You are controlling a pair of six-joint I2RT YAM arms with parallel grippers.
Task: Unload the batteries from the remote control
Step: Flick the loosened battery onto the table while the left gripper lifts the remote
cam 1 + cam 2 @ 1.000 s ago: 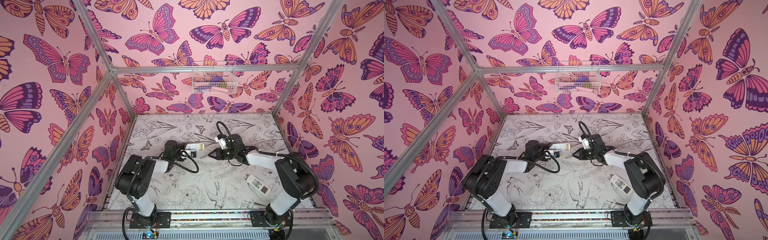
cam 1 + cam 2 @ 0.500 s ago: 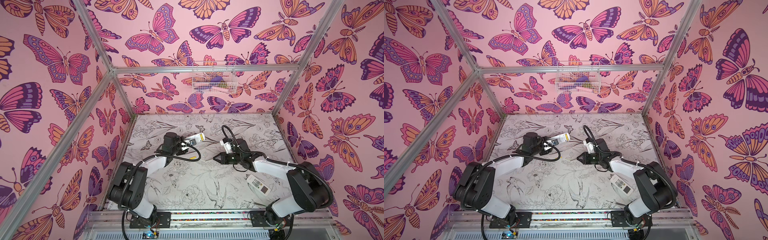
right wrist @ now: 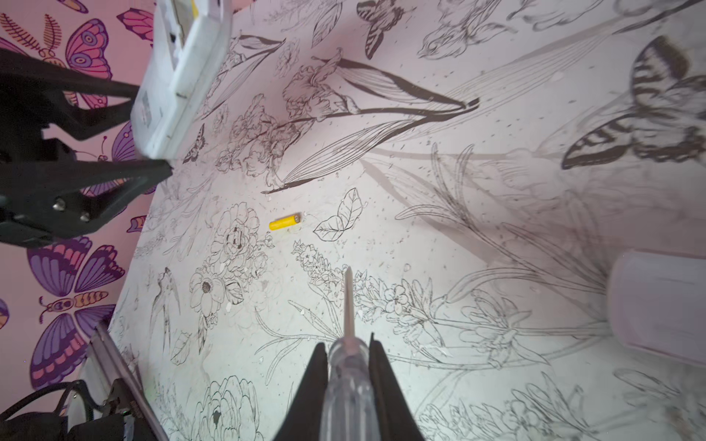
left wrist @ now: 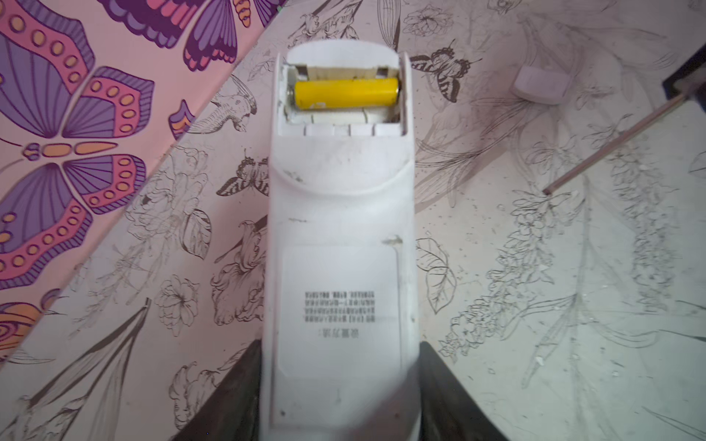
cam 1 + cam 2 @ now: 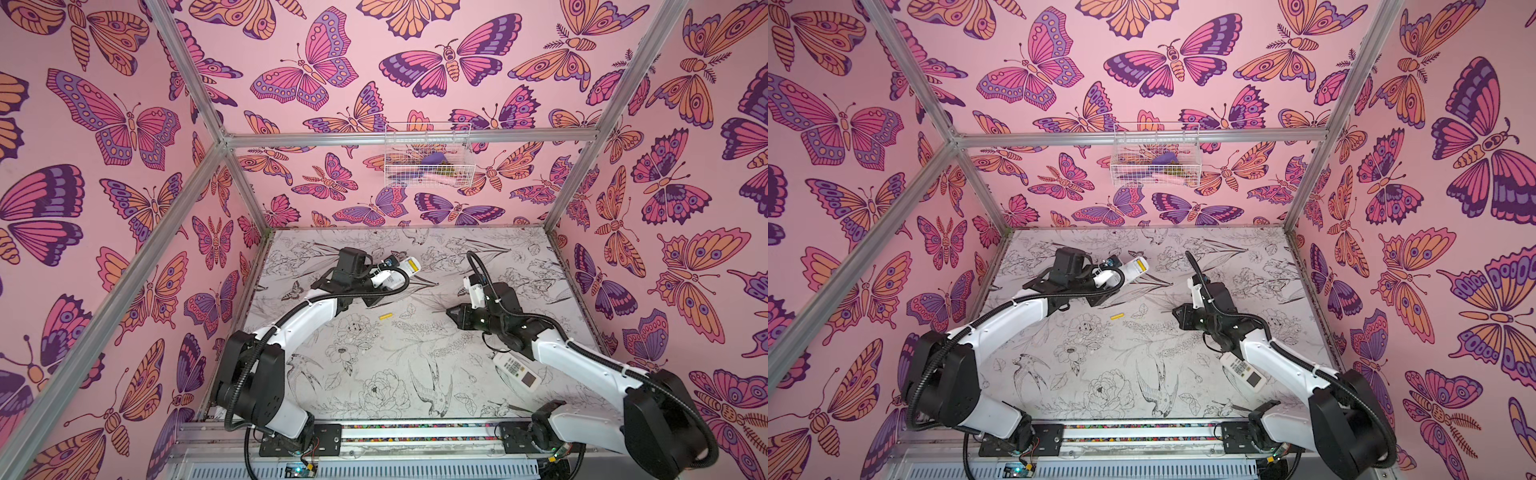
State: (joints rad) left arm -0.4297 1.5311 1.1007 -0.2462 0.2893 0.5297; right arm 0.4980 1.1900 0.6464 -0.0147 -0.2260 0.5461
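Above the worktop (image 5: 374,374), the left tool (image 4: 339,345) is clamped on the remote control (image 4: 340,214). The right tool (image 3: 348,343) is clamped on the screwdriver (image 3: 345,382). One yellow battery (image 4: 345,92) sits in the open compartment (image 4: 340,122) beyond the left tool. A loose battery (image 3: 284,222) lies ahead of the right tool, untouched.

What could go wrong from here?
1. The screwdriver in the right tool could slip off the yellow battery seated in the remote, which the left tool grips only at the opposite end.
2. The loose battery on the table may roll if an arm brushes it.
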